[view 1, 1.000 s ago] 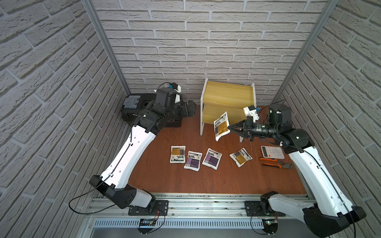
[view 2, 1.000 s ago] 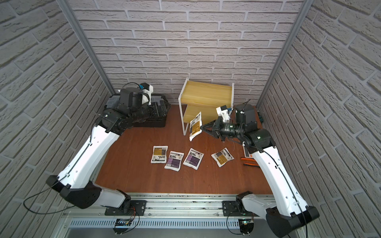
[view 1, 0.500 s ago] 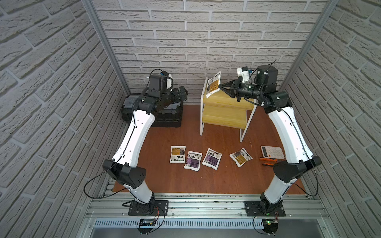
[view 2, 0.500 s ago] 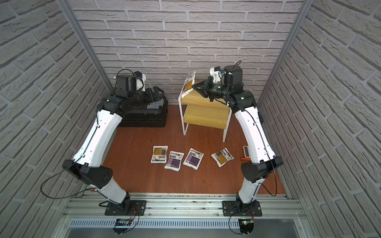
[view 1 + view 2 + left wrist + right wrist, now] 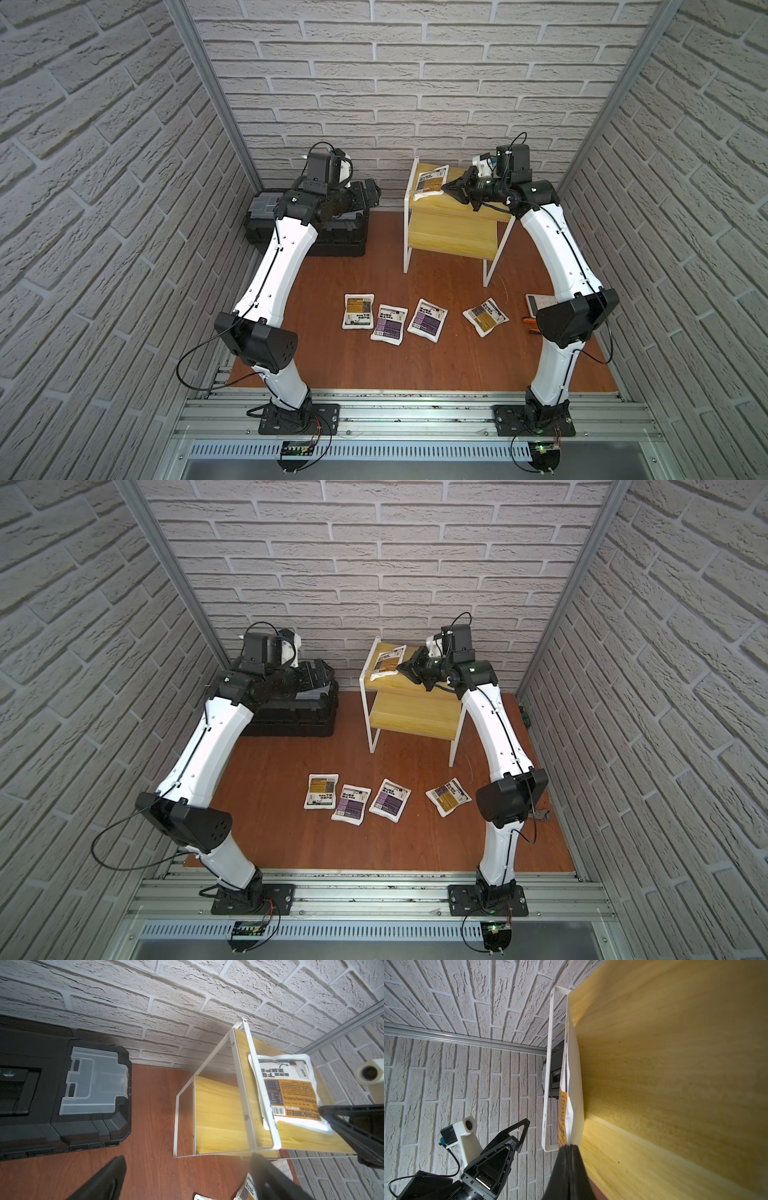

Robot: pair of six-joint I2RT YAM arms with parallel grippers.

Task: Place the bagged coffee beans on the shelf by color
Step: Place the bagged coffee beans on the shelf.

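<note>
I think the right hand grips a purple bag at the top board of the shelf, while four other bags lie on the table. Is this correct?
Not quite: the bag in the right hand is mustard-yellow, not purple; the left wrist view shows its label clearly. It is at the top board of the shelf, and four other bags lie on the table.

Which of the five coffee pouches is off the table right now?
The yellow-labelled pouch up at the shelf's top board, pinched at its edge by the right tool. The other four pouches lie flat on the table.
</note>
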